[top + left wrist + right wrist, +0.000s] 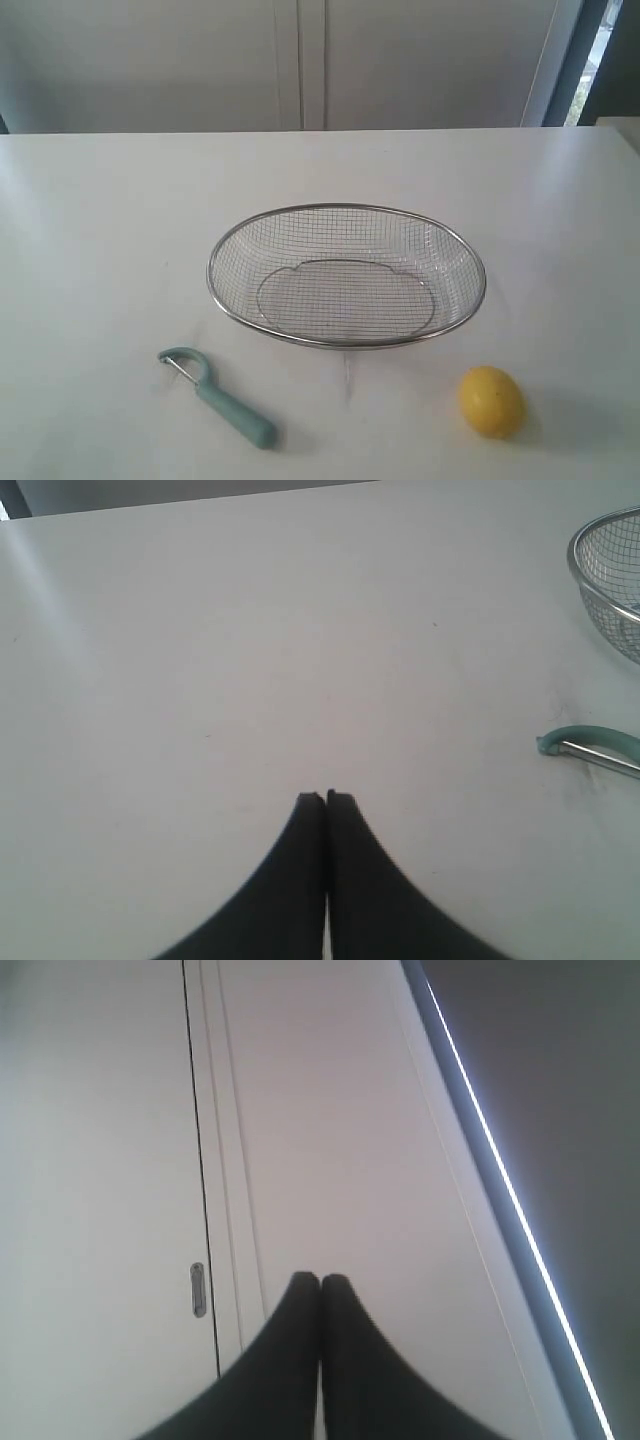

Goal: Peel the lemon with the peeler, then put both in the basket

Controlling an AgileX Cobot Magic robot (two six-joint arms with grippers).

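Lemon [491, 401], location? — Inspector
On the bench [100, 220], near the basket [345, 207] but outside it, in neither set of jaws. — Assessor
Jaws? — Inspector
Left jaws pressed together, empty, over bare bench. The peeler [232, 412] head and basket rim sit off to one side, well apart from their tips. Right jaws pressed together, empty, facing a white panelled wall [320, 1110]. — Assessor
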